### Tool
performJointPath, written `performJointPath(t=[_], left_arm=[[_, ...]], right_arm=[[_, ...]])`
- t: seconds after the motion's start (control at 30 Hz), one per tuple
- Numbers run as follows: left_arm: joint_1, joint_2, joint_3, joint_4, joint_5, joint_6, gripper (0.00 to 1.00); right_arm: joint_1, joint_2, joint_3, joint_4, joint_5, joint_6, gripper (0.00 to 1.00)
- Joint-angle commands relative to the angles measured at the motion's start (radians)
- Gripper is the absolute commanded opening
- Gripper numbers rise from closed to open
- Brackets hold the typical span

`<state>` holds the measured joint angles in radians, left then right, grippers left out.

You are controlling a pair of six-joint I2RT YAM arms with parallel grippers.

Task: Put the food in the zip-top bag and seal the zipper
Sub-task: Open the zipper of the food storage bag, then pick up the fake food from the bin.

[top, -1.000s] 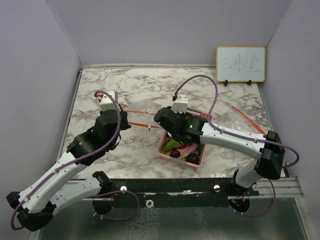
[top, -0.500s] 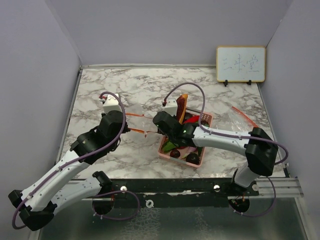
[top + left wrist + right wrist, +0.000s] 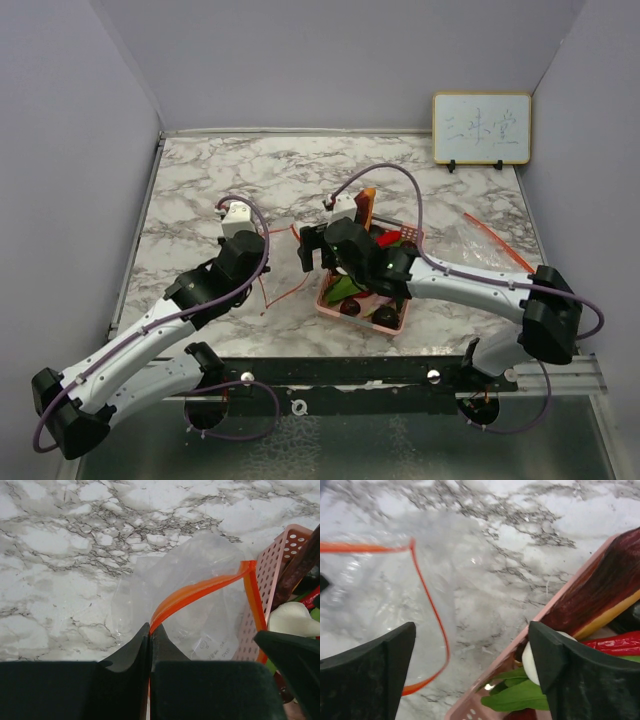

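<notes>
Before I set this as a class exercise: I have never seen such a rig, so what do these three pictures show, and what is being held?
These are two robot arms bolted at the near edge of a marble table. The wide picture looks down from above and behind them; the other two come from a camera on each wrist. The left arm has its jaws shut on the orange zipper edge of a clear zip-top bag. The right arm hovers with jaws open and empty, between the bag and a pink basket of food: green leaves, a red chili, a white piece. A small whiteboard stands at the back.
</notes>
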<state>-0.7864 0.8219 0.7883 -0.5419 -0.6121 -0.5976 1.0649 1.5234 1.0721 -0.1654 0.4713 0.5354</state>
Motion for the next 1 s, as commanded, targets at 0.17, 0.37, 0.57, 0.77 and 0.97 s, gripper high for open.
performJointPath(t=[0.17, 0.37, 0.57, 0.77, 0.97], left_arm=[[0.005, 0.006, -0.046, 0.090, 0.001, -0.042, 0.00], [0.004, -0.045, -0.067, 0.102, -0.005, -0.047, 0.00], [0.004, -0.069, -0.081, 0.116, -0.005, -0.045, 0.00], [0.004, -0.073, -0.097, 0.143, -0.001, -0.037, 0.00], [0.004, -0.078, -0.111, 0.164, 0.005, -0.028, 0.00]], right_arm=[[-0.006, -0.114, 0.067, -0.181, 0.179, 0.120, 1.00], [-0.066, 0.047, 0.279, -0.552, 0.462, 0.321, 0.99], [-0.201, 0.187, 0.380, -0.548, 0.404, 0.295, 1.00], [-0.246, 0.259, 0.396, -0.459, 0.357, 0.266, 0.96], [-0.264, 0.336, 0.439, -0.354, 0.324, 0.204, 0.93]])
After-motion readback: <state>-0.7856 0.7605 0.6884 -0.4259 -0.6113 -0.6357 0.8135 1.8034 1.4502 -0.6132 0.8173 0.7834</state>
